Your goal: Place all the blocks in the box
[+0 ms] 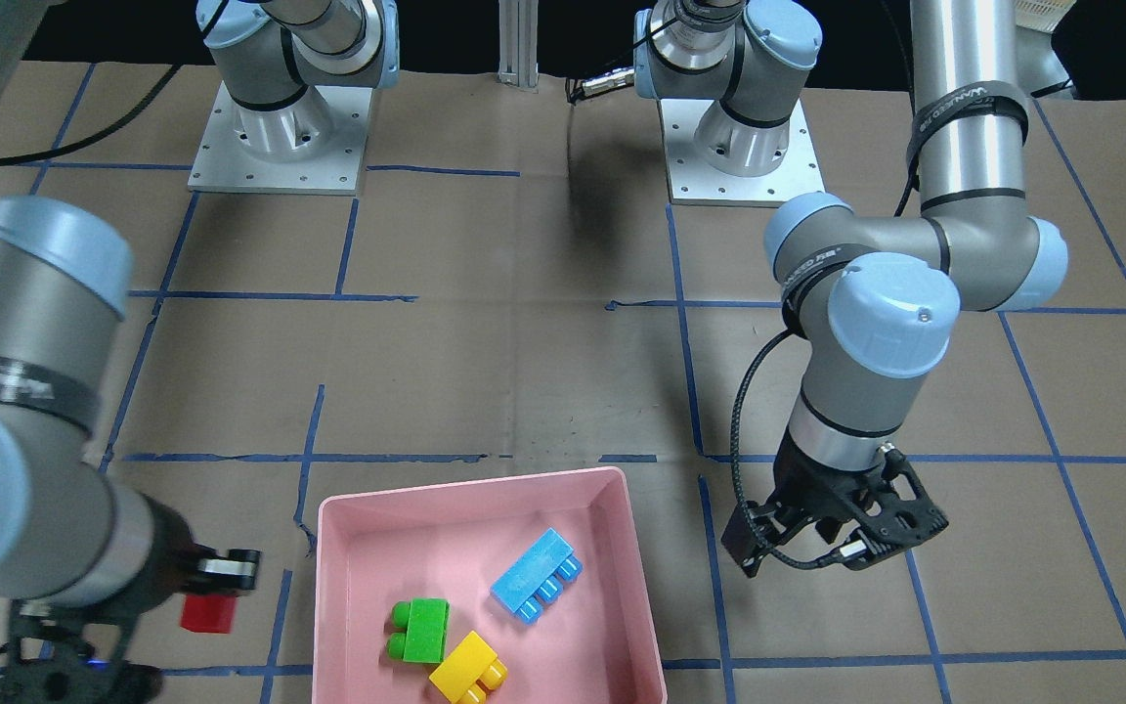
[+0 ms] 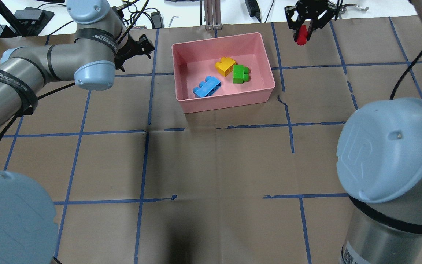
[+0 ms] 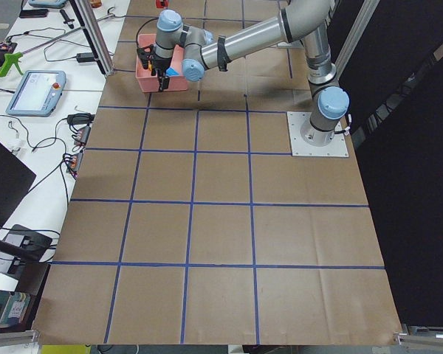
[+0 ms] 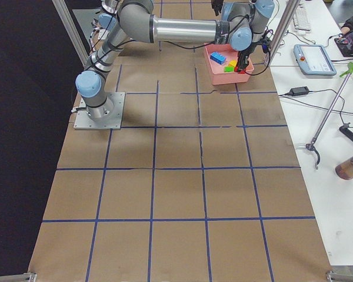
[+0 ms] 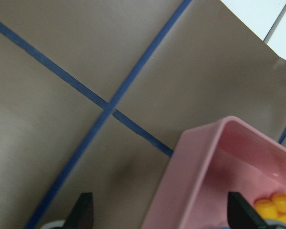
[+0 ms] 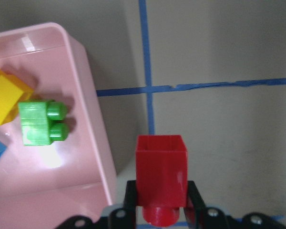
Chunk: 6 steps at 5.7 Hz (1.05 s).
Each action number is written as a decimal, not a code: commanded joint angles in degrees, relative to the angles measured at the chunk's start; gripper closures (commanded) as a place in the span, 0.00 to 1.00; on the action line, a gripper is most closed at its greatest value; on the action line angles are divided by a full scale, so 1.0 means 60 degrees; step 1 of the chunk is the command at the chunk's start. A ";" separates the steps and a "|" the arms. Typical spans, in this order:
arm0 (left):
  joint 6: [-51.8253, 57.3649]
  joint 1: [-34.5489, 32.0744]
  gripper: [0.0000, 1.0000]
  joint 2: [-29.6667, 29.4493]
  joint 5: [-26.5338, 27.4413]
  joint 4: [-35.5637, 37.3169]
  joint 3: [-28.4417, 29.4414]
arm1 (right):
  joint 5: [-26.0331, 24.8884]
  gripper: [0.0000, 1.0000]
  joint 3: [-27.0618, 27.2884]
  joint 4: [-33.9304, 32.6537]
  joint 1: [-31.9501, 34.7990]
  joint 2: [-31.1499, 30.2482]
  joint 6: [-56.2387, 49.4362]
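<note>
Across the table from the robot, the front-facing camera shows a large, shallow pink plastic tray (image 1: 485, 486) with a rounded rim, set on the brown paper (image 1: 485, 372) that covers the table. Three studded plastic toy bricks lie on its floor: a long light-blue three-stud brick (image 1: 536, 575), a green brick (image 1: 420, 631) and a yellow two-stud brick (image 1: 468, 668). The green and yellow ones lie side by side and seem to touch, while the blue one is a little apart. Outside the tray, on this view's left, the right gripper (image 1: 211, 601) is clamped on a small red brick (image 1: 209, 614). The left gripper (image 1: 832, 538) hangs on the tray's other side, over bare paper.

From overhead, the red brick is pinched between the right gripper's fingers, beyond the tray's right wall and apart from it. The left gripper is near the tray's left wall.

Both side views show the two arms reaching to the tray at the table's far end, with the bricks small but visible.

On the left wrist camera, the fingertips (image 5: 86, 212) stand wide apart with nothing between them, above a tray corner and crossing blue tape lines (image 5: 109, 107). Yellow studs peek in at the lower right.

On the right wrist camera, the fingers (image 6: 130, 198) press both sides of the red brick, its round stud toward the gripper, just outside the tray's wall. It is held clear of the paper.
</note>
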 commanded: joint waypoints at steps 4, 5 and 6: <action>0.3636 0.0422 0.00 0.2327 -0.0842 -0.4018 -0.0036 | -0.0091 0.01 0.0061 -0.1268 0.1675 0.1102 0.2726; 0.3636 0.0421 0.00 0.2999 -0.0844 -0.4896 -0.0036 | -0.0106 0.00 0.0061 -0.1266 0.1660 0.1044 0.2682; 0.3636 0.0421 0.00 0.3194 -0.0800 -0.5267 -0.0036 | -0.0106 0.00 0.0090 -0.1208 0.1544 0.0898 0.2638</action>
